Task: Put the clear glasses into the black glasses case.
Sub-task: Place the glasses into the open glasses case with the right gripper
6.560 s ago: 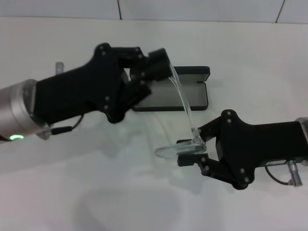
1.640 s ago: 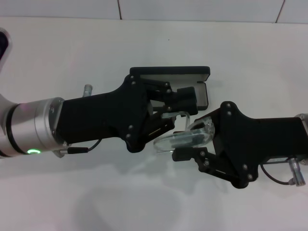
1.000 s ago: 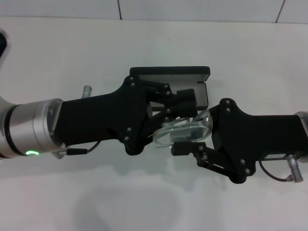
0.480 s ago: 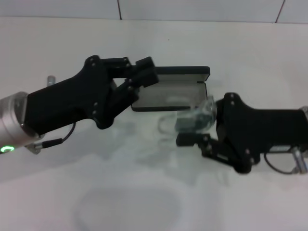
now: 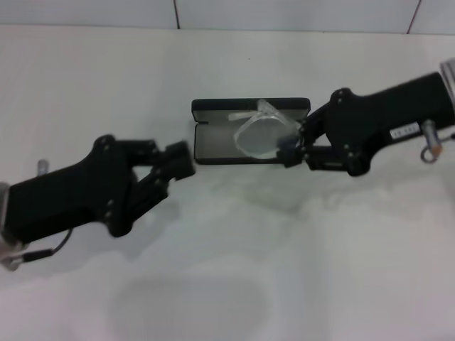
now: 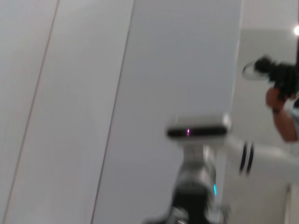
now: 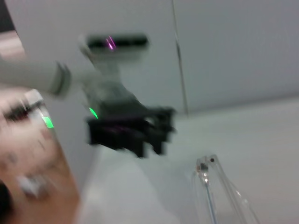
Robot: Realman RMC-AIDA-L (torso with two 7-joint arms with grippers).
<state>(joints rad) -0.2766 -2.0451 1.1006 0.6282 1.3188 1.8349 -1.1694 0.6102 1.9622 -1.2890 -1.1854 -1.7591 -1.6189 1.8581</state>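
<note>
Presently, the fully transparent, colourless plastic clear glasses (image 5: 257,131) are being held over the open tray of the matte black rectangular glasses case (image 5: 213,142) with rounded corners and grey lining, just above the centre of the head view. The folded frame is being gripped at its right end by the right gripper (image 5: 290,149), whose black fingers are being kept pinched closed on it; the arm is entering from the upper right of the frame. The lenses are being shown above the right half of the grey lining, though whether they are touching it cannot be told. In the right wrist view a thin clear arm of the glasses (image 7: 219,191) is being seen at the lower right.

The left gripper (image 5: 186,158) is being held at the left of centre, just beside the case's left front corner and apart from it; its blocky black fingers are being shown close together, holding nothing.

The case's raised lid is being seen along the far edge. The white, smooth tabletop (image 5: 234,284) is being left open across the lower half of the frame and along the top.
</note>
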